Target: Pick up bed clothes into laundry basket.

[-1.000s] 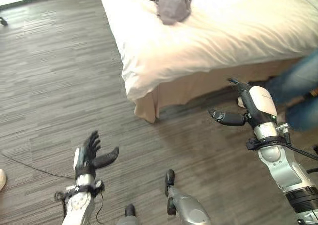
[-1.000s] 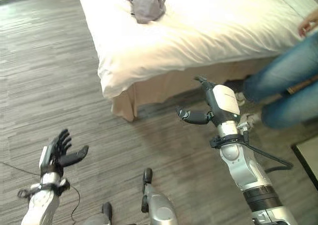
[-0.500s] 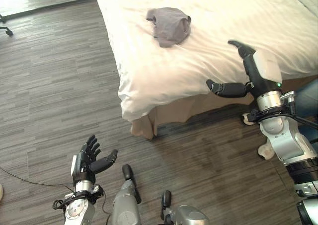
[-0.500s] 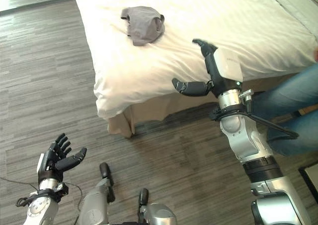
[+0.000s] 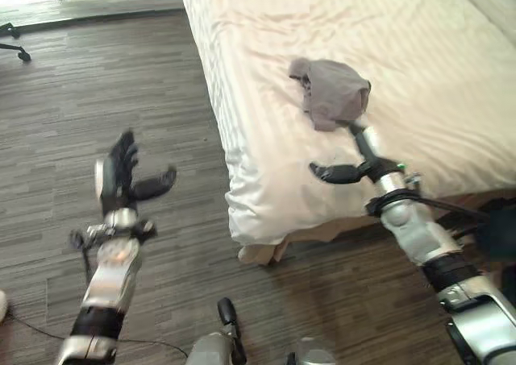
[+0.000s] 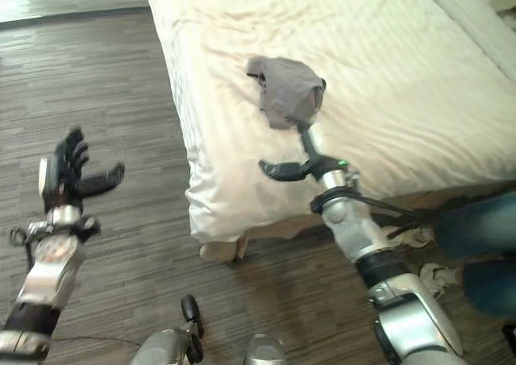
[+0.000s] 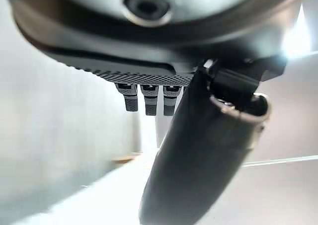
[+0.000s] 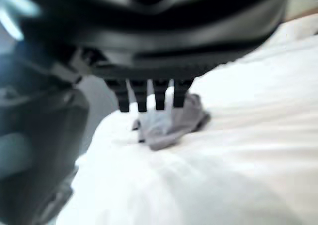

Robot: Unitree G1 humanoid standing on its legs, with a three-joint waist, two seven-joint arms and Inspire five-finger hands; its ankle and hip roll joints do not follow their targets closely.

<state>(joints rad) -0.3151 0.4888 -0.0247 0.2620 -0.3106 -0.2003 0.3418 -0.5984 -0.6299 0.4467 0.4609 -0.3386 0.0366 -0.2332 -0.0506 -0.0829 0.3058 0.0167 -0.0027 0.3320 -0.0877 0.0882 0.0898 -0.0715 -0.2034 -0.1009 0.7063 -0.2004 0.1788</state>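
A crumpled grey garment (image 5: 332,90) lies on the white bed (image 5: 419,51), near the side edge of the mattress; it also shows past my right fingers (image 8: 169,119). My right hand (image 5: 360,157) hovers over the bed just short of the garment, open, fingers straight toward it and thumb spread to the side. My left hand (image 5: 121,172) is raised over the wooden floor beside the bed, open and holding nothing, with its fingers (image 7: 145,99) straight.
The bed corner (image 5: 254,228) overhangs the dark wood floor (image 5: 97,83). A person's jeans-clad legs and white shoes (image 6: 472,248) stand by the bed at the right. A chair base (image 5: 12,39) shows at the far left.
The camera has shifted closer to the bed. My right hand has reached forward over the mattress to just short of the grey garment. My left hand has risen higher.
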